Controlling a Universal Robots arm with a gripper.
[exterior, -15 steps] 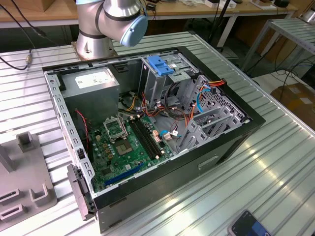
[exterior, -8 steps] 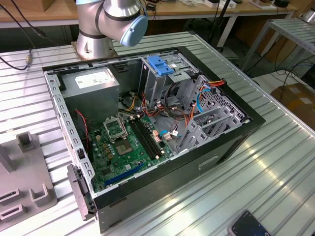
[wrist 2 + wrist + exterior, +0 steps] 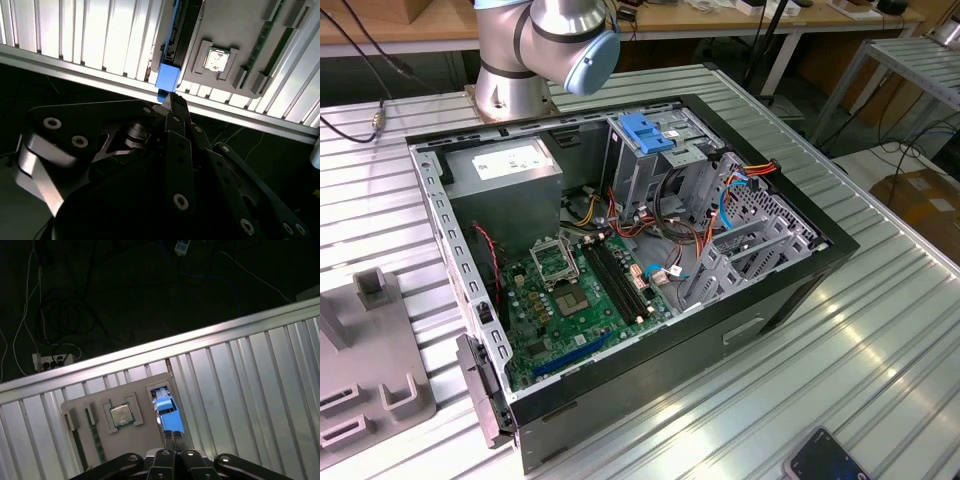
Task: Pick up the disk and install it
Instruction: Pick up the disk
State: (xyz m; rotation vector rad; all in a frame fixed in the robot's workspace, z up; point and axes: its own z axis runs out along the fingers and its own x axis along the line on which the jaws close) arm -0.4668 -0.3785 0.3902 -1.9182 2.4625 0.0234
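Clenched empty, the hand (image 3: 172, 102) hovers over the disk (image 3: 167, 77) in its grey tray (image 3: 235, 25) — best opened wide first, then centred squarely across the disk's edge.

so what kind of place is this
Probably a robotics lab or workshop set up for computer assembly: an open desktop computer case lies on a ribbed metal table, a robot arm stands beside it, and workbenches with cables run behind.
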